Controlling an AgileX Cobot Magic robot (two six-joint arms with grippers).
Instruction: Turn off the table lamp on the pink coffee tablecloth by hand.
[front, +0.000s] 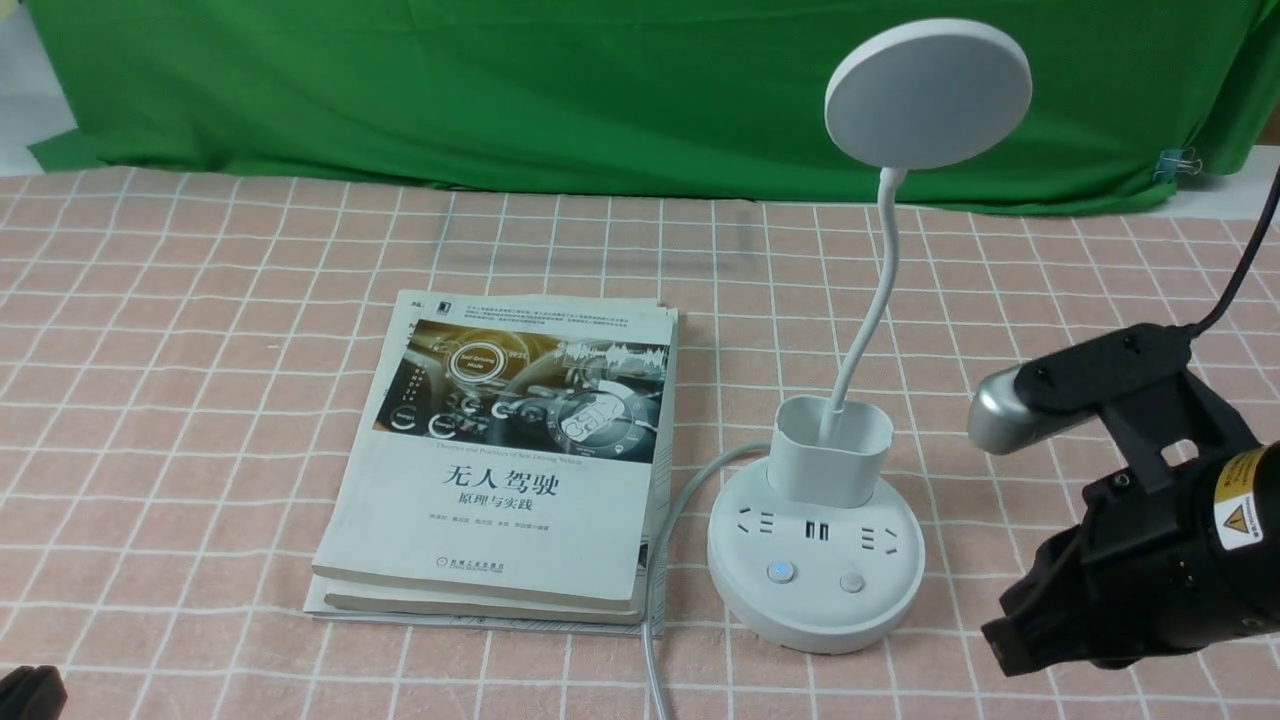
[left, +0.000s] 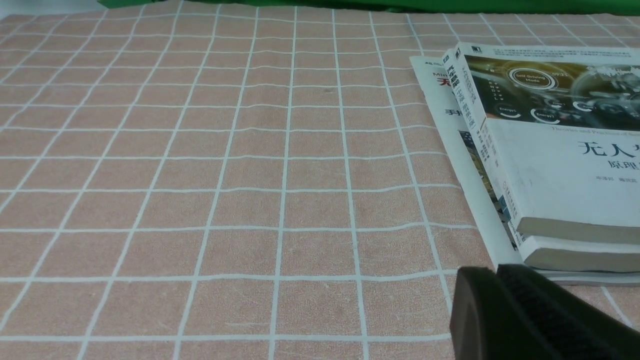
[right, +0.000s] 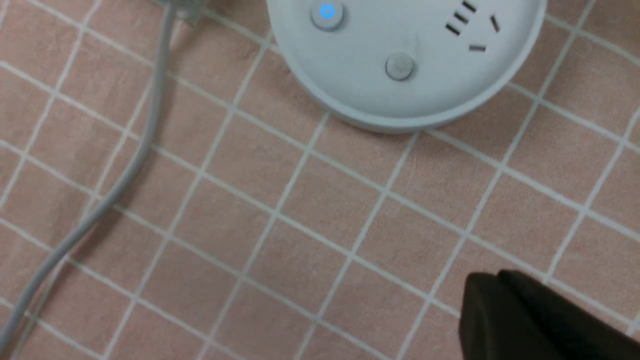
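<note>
The white table lamp stands on the pink coffee tablecloth (front: 200, 400), right of centre. Its disc head (front: 928, 92) is up high on a thin neck that rises from the cup holder (front: 832, 452). The round base (front: 815, 575) has a blue-lit button (front: 781, 572) and a plain grey button (front: 852, 582). My right gripper (front: 1005, 640) is shut and empty, just right of the base and apart from it. In the right wrist view the base (right: 430, 95), both buttons (right: 326, 12) (right: 400, 66) and the shut gripper (right: 497, 281) show. My left gripper (front: 30, 692) is shut at the near left corner.
A stack of white books (front: 510, 460) lies left of the lamp and also shows in the left wrist view (left: 555, 165), close beside my left gripper (left: 492, 274). The lamp's grey cable (front: 655, 640) runs toward the near edge. A green cloth (front: 500, 90) hangs at the back.
</note>
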